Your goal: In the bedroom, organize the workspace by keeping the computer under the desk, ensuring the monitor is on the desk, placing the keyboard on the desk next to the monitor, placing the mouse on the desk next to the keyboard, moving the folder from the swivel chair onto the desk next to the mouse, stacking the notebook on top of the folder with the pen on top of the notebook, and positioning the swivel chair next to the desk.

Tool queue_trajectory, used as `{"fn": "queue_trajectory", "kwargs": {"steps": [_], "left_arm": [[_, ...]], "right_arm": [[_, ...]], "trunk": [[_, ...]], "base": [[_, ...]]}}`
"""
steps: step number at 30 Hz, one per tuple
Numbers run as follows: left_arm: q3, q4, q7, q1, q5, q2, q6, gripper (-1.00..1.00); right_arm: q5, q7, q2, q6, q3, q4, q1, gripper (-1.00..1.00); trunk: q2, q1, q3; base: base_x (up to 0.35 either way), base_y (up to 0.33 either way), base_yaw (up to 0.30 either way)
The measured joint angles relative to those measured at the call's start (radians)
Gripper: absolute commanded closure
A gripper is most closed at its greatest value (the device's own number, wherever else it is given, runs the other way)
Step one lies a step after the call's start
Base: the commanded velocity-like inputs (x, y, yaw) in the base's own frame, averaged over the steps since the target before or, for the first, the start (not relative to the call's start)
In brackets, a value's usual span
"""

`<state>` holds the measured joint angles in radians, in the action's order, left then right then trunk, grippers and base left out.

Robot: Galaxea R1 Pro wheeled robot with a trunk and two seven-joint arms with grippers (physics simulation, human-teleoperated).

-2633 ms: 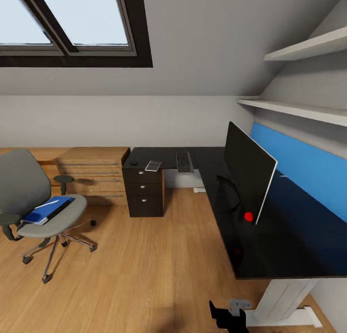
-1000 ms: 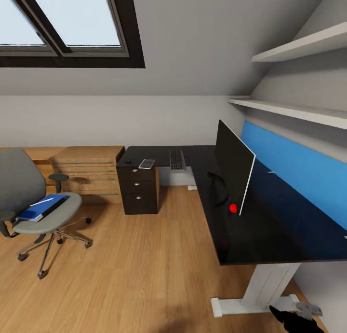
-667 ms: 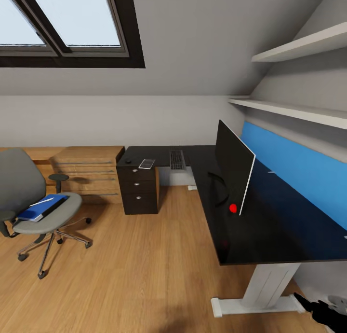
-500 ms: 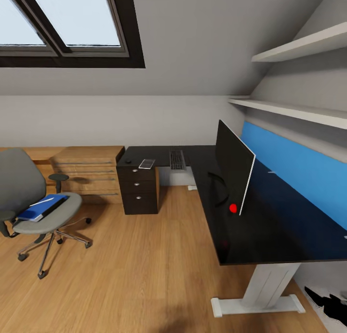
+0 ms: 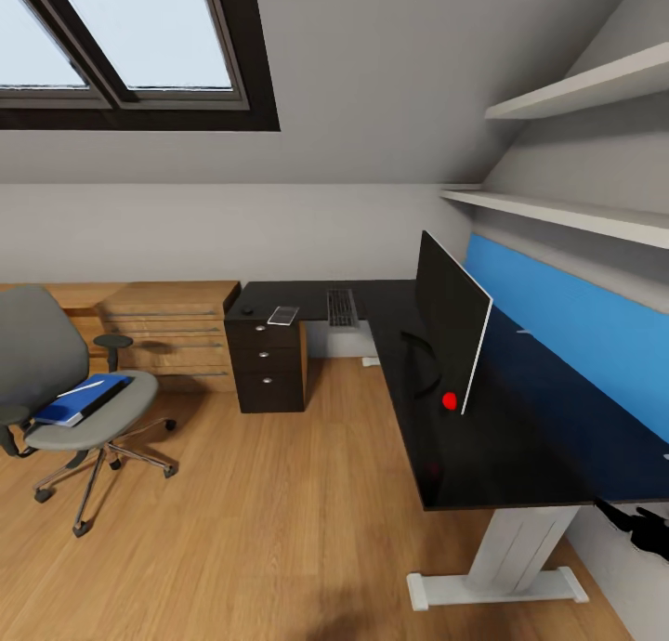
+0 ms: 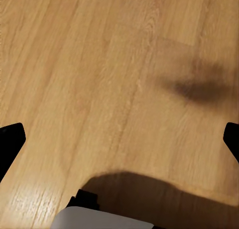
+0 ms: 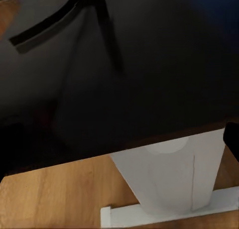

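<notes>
Desk [image 5: 520,437] as landmark: broad bare wood floor [image 5: 279,529] left of it, open passage. Monitor [image 5: 452,320] stands mid-top, blocking reach across to the blue back panel [image 5: 576,334]. White pedestal leg [image 5: 516,553] obstructs under the near end. Swivel chair [image 5: 65,390] well apart, far left.

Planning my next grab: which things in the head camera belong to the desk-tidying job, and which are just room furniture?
Job: desk; monitor on it; keyboard at its far end; swivel chair; folder on the chair seat, pen on top.

Not part of it: wooden drawer unit, wall shelves, skylight.
</notes>
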<state>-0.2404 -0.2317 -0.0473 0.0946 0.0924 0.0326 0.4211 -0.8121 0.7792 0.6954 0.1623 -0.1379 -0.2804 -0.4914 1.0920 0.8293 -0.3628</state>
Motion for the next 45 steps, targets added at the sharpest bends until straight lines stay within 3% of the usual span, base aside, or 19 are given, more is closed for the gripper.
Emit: {"fn": "queue_trajectory", "kwargs": {"steps": [4,9,14,18,19,21,23,24,28,29,30,35,39,45], "left_arm": [[0.000,-0.005,0.000,0.000,-0.001,0.001,0.000,-1.00],[0.000,-0.013,0.000,0.000,-0.001,0.001,0.000,-1.00],[0.000,-0.015,0.000,0.000,-0.001,0.001,0.000,-1.00],[0.000,-0.016,0.000,0.000,-0.001,0.000,0.000,-1.00],[0.000,-0.016,0.000,0.000,-0.001,-0.001,0.000,-1.00],[0.001,-0.016,0.000,0.000,-0.001,-0.001,0.000,-1.00],[0.001,-0.016,0.000,0.000,-0.001,-0.001,0.000,-1.00],[0.001,-0.017,0.000,0.000,-0.002,-0.001,0.000,-1.00],[0.001,-0.018,-0.001,0.000,-0.002,-0.003,0.001,-1.00],[0.001,-0.018,-0.001,0.000,-0.002,-0.003,0.001,-1.00],[0.001,-0.018,-0.001,0.000,-0.002,-0.003,0.001,-1.00],[0.001,-0.019,-0.001,0.000,-0.002,-0.005,0.001,-1.00],[0.002,-0.019,-0.001,0.000,-0.002,-0.005,0.003,-1.00],[0.001,-0.019,-0.002,0.000,-0.002,-0.005,0.007,-1.00]], "right_arm": [[0.000,-0.003,0.021,-0.075,0.046,-0.070,0.000,-1.00],[0.005,-0.026,0.044,-0.161,0.071,-0.167,0.000,-1.00],[0.005,-0.113,0.055,-0.253,0.079,-0.312,0.000,-1.00],[0.006,-0.242,0.056,-0.328,0.104,-0.431,0.000,-1.00],[0.005,-0.366,0.052,-0.354,0.115,-0.513,-0.001,-1.00],[0.007,-0.428,0.046,-0.360,0.117,-0.558,0.000,-1.00],[0.010,-0.529,0.021,-0.364,0.117,-0.621,0.000,-1.00],[0.017,-0.670,-0.036,-0.362,0.116,-0.681,0.000,-1.00],[0.059,-0.789,-0.121,-0.343,0.115,-0.708,-0.001,-1.00],[0.102,-0.822,-0.164,-0.317,0.115,-0.712,-0.001,-1.00],[0.130,-0.835,-0.189,-0.299,0.115,-0.710,-0.001,-1.00],[0.300,-0.883,-0.293,-0.197,0.119,-0.693,-0.002,-1.00],[0.413,-0.928,-0.345,-0.150,0.130,-0.692,-0.002,-1.00],[0.474,-0.965,-0.375,-0.123,0.168,-0.694,-0.002,-1.00]], "trunk": [[0.000,0.000,0.000],[0.000,0.000,0.000],[0.000,0.000,0.000],[0.000,0.000,0.000],[0.000,0.000,0.000],[0.000,0.000,0.000],[0.000,0.000,0.000],[0.000,0.000,0.000],[0.000,0.000,0.000],[0.000,0.000,0.000],[0.000,0.000,0.000],[0.000,0.000,0.000],[0.000,0.000,0.000],[0.000,0.000,0.000]], "base": [[0.000,0.000,0.000],[0.000,0.000,0.000],[0.000,0.000,0.000],[0.000,0.000,0.000],[0.000,0.000,0.000],[0.000,0.000,0.000],[0.000,0.000,0.000],[0.000,0.000,0.000],[0.000,0.000,0.000],[0.000,0.000,0.000],[0.000,0.000,0.000],[0.000,0.000,0.000],[0.000,0.000,0.000],[0.000,0.000,0.000]]}}
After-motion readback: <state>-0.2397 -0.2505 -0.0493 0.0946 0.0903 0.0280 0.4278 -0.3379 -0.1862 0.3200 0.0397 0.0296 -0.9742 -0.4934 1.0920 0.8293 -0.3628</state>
